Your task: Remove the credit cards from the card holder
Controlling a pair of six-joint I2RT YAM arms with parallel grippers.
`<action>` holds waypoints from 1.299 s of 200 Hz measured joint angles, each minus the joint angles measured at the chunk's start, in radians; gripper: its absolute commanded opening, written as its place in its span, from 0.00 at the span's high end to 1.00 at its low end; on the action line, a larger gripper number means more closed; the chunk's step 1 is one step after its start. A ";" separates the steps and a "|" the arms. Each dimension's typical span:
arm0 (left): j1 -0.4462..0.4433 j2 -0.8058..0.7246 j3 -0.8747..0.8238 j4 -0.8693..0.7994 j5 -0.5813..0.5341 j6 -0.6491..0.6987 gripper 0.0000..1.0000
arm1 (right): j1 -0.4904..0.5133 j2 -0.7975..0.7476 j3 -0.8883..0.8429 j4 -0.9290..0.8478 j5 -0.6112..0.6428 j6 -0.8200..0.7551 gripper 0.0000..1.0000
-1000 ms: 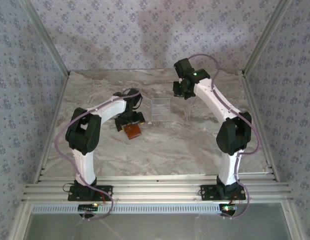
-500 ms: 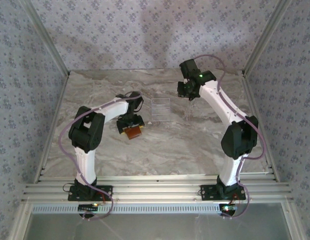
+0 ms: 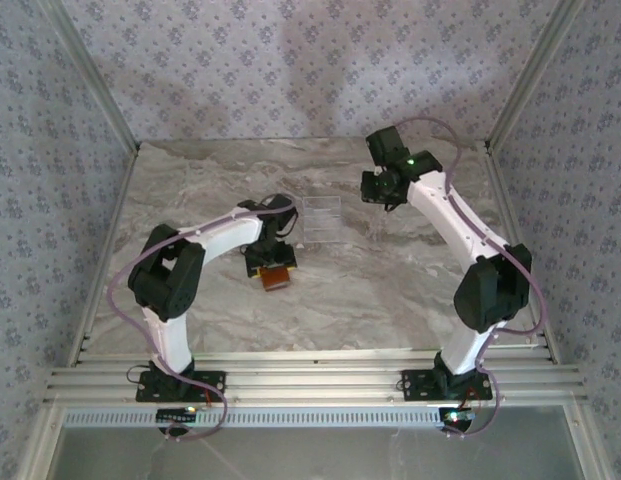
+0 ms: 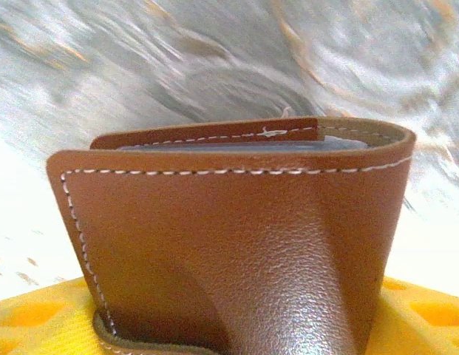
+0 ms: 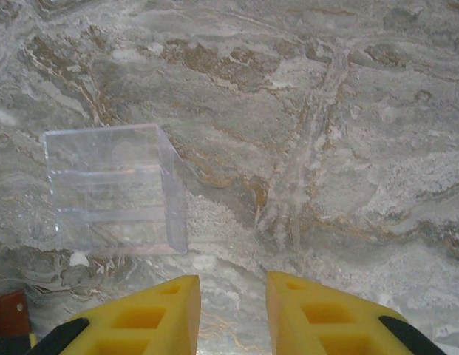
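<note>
now | left gripper: clamped on folded tan leather card holder | right gripper: slightly parted, empty, over marble table near clear plastic box

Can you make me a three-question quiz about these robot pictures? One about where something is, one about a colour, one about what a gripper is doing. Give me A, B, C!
1. Where is the card holder?
A) in the left gripper
B) under a cup
C) against the back wall

2. What colour is its outside?
A) black
B) tan-brown
C) green

3. How does the right gripper stand?
A) shut on a card
B) shut on a cup
C) open, holding nothing

Answers:
1 A, the left wrist view shows it clamped.
2 B, it is brown leather with pale stitching.
3 C, bare table shows through the gap.
</note>
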State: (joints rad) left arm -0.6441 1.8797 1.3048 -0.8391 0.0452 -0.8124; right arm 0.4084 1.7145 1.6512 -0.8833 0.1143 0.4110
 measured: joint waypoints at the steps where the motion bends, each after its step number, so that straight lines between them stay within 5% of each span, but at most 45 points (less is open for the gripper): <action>1: -0.003 0.000 0.000 0.000 0.000 0.000 0.23 | 0.000 -0.001 -0.001 0.000 0.000 0.000 0.70; 96: -0.254 0.069 0.124 -0.028 0.022 -0.027 0.22 | 0.001 -0.054 -0.093 0.024 0.003 0.004 0.69; 137: -0.268 0.182 0.228 -0.026 0.021 -0.051 0.21 | 0.001 -0.055 -0.131 0.040 0.002 0.004 0.69; 184: -0.275 0.232 0.288 -0.044 0.021 -0.067 0.09 | 0.000 -0.076 -0.170 0.048 -0.002 0.004 0.68; 260: -0.278 0.154 0.279 -0.036 -0.013 -0.019 0.02 | -0.020 -0.188 -0.272 0.097 -0.096 0.039 0.52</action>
State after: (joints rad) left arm -0.9218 2.0335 1.5837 -0.8753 0.0322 -0.8310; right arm 0.3885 1.5265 1.3792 -0.7868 0.0181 0.4496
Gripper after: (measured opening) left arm 0.976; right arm 0.465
